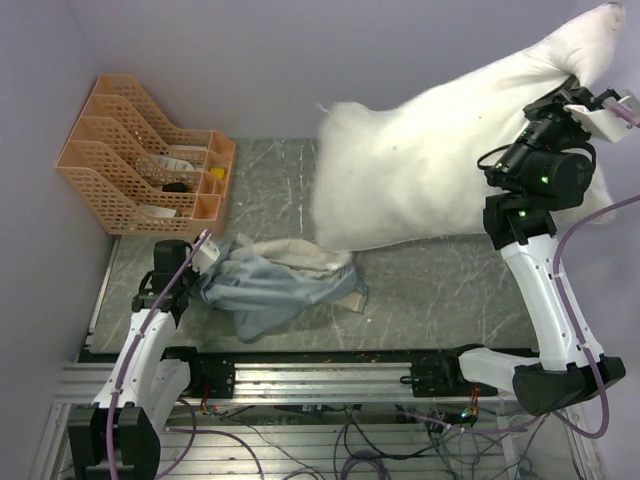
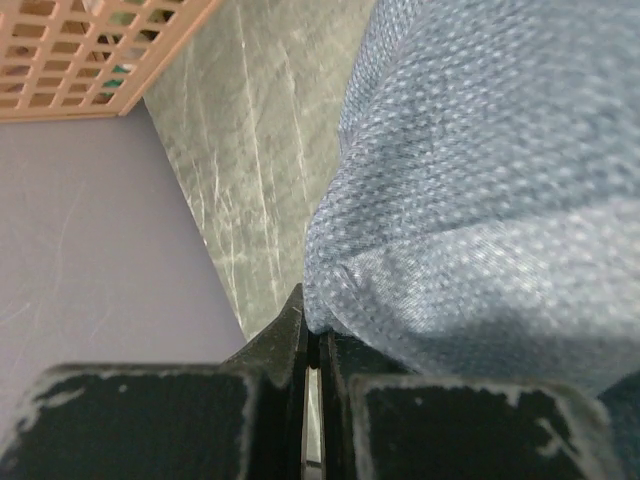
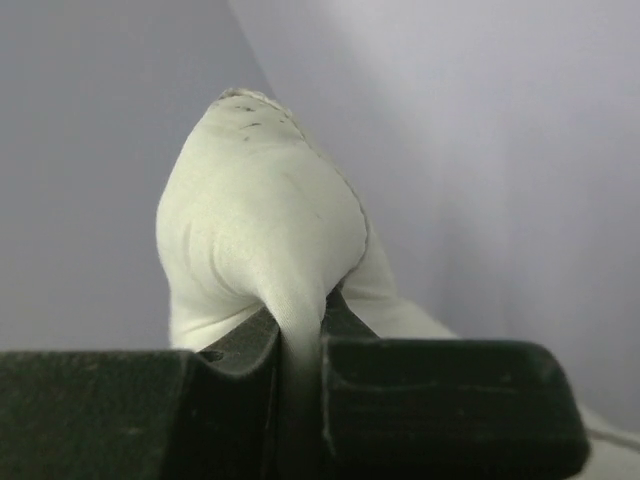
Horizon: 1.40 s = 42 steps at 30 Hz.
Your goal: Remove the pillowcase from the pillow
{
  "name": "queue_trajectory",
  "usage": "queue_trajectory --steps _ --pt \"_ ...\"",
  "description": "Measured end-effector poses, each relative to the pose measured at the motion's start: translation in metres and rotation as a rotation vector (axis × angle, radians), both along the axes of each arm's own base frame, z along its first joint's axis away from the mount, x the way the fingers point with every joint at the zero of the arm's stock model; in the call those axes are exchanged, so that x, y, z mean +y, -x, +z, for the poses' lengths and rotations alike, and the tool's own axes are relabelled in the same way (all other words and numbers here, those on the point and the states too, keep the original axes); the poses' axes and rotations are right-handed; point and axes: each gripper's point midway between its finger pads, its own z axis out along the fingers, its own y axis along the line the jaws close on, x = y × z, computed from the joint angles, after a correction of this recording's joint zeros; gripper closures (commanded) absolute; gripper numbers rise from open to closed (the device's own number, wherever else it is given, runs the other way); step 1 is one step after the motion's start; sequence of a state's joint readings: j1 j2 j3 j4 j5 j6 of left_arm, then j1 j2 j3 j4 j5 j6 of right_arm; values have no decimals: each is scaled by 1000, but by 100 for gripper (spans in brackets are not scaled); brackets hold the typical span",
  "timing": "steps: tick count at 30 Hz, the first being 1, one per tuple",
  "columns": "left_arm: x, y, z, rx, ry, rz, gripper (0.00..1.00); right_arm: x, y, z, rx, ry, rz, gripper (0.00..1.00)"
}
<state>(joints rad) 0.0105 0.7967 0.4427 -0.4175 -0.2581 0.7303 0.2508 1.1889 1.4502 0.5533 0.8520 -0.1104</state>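
near on the left, my left end effector (image 2: 312,325) is clenched on an edge of the pillowcase (image 1: 275,283). the pillowcase lies crumpled on the tabletop (image 1: 440,295), fully off the pillow (image 1: 430,165). farther and to the right, my right end effector (image 3: 300,315) pinches one corner of the pillow and holds it high. the pillow hangs tilted, with its low end just beside the pillowcase. at the far left an orange file rack (image 1: 120,175) stands on the tabletop.
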Motion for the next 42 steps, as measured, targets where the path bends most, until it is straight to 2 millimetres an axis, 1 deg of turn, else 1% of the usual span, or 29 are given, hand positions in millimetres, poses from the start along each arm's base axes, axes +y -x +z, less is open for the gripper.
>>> queue_trajectory --steps 2,4,7,9,11,14,17,19,20,21,22,23,24,25,26,28,31,33,34,35,37,38,39,41,42 --pt "5 5 -4 24 -30 4 93 -8 9 6 -25 -6 -39 100" --pt "6 6 -3 25 -38 5 93 -11 13 7 -34 -11 -57 100" --pt "4 5 0 27 -24 4 93 -14 11 2 -21 -22 -65 100" --pt "-1 0 8 30 13 2 93 -14 7 -3 -17 -30 -58 100" --pt "-8 -9 22 20 62 1 93 -12 2 -7 -15 -36 -36 100" --pt "-22 -31 55 -28 158 -9 93 -3 -9 -9 -22 -37 29 100" --pt "-40 -51 85 -80 266 -34 93 14 -26 -11 -38 -38 133 100" --pt "-54 -61 95 -93 326 -53 92 29 -41 -13 -51 -42 221 100" --pt "-64 -65 99 -92 353 -66 85 39 -51 -12 -61 -45 276 100" --pt "-74 -69 101 -86 374 -83 72 48 -61 -13 -69 -50 326 100" --pt "-87 -74 102 -73 392 -108 52 58 -70 -13 -79 -59 382 100" --pt "-102 -78 102 -57 407 -140 22 69 -80 -14 -88 -69 438 100" --pt "-116 -81 102 -41 419 -174 5 78 -90 -15 -95 -81 489 100" --pt "-129 -83 101 -23 437 -200 1 87 -99 -14 -103 -94 538 100" --pt "-140 -85 101 -6 458 -216 0 94 -106 -13 -109 -106 572 100" --pt "-156 -90 103 18 493 -237 0 107 -121 -4 -132 -134 643 100" --pt "-161 -99 112 12 513 -230 0 113 -132 12 -179 -187 700 100" --pt "-160 -100 117 5 512 -224 0 108 -134 22 -214 -239 731 100" --pt "-159 -100 119 3 509 -221 0 101 -135 27 -237 -273 748 100" --pt "-157 -100 121 4 506 -215 1 89 -135 30 -263 -314 760 100" --pt "-152 -100 122 4 501 -199 0 60 -138 30 -309 -401 779 100" --pt "-149 -99 121 7 499 -189 1 42 -141 24 -323 -447 779 100" --pt "-143 -99 121 7 498 -172 0 31 -144 16 -326 -481 773 100" --pt "-132 -100 122 -3 497 -140 0 7 -150 -15 -299 -557 738 100" --pt "-126 -100 123 -12 496 -127 0 1 -153 -33 -275 -585 723 100"
